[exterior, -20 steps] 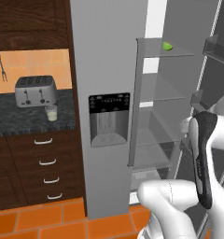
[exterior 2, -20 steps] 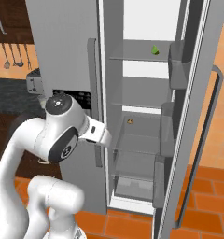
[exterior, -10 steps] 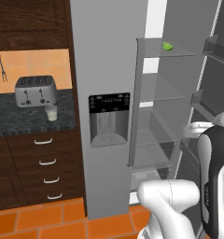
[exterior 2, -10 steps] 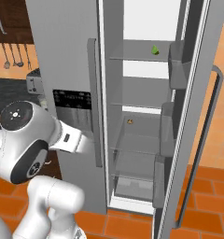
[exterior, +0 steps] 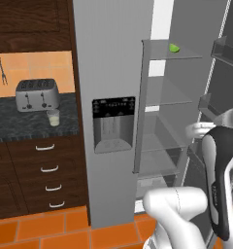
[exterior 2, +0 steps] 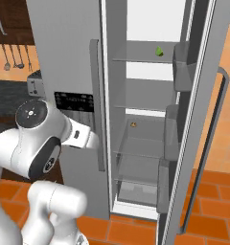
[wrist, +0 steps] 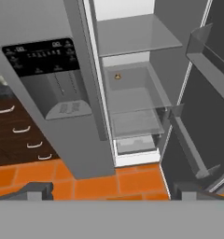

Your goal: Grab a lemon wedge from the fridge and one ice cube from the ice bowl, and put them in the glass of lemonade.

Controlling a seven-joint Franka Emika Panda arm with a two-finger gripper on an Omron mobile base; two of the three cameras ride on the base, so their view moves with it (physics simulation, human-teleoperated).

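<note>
Tool [wrist: 112, 189] tips cropped (jaws wide)

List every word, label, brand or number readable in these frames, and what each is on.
None can be read.
Dispenser panel on the fridge door: rows of small white marks, too blurred to read.
Toaster: no lettering visible.
Glass of lemonade: no label visible.
</note>
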